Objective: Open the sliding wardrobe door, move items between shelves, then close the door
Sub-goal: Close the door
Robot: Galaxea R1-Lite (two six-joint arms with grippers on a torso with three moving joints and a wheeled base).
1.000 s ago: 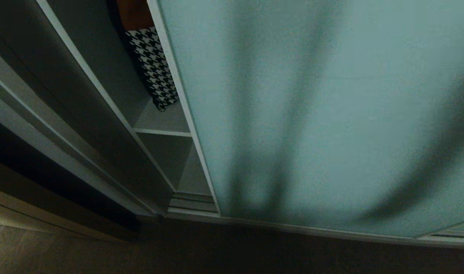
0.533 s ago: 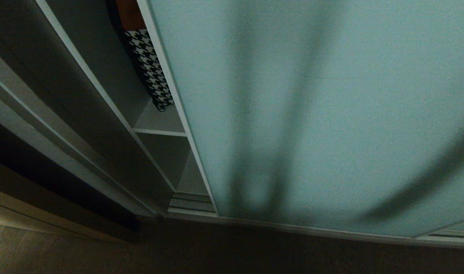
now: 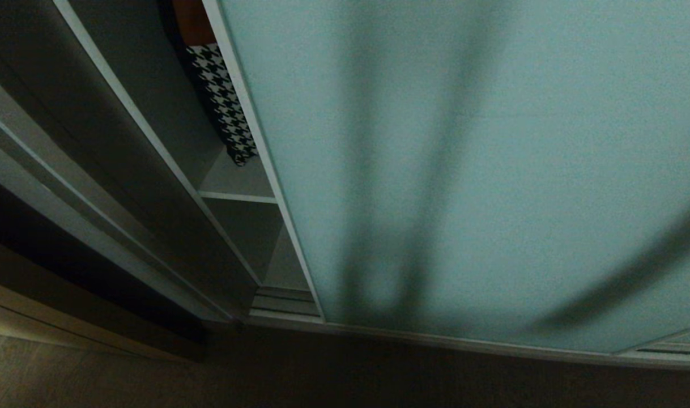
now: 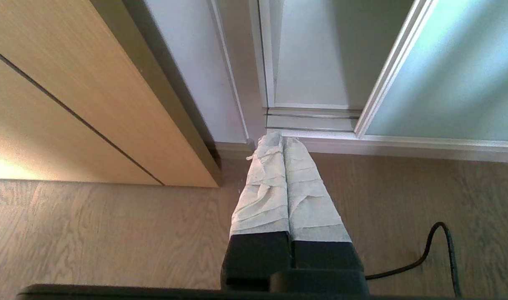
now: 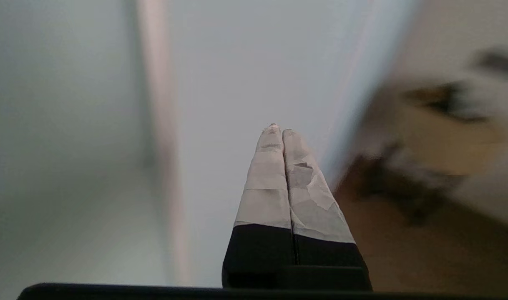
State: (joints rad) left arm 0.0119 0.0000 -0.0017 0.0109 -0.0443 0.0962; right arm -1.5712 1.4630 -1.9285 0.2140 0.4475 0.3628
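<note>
Since a second ago the sliding wardrobe door [image 3: 464, 170] has slid left, narrowing the gap over the houndstooth cloth [image 3: 226, 102] on its shelf [image 3: 237, 181]. Only the left wrist view shows the beige cabinet front [image 4: 70, 104] and floor track [image 4: 312, 118] — the left gripper [image 4: 282, 139] hangs pressed together; the right gripper [image 5: 277, 130], likewise together, faces a plain pale surface.

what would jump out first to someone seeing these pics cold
The frosted blue-green sliding wardrobe door fills most of the head view, crossed by long dark shadows. In the narrow gap at its left edge, a houndstooth cloth hangs above a pale shelf. Low by the floor track, the left gripper is shut.
</note>
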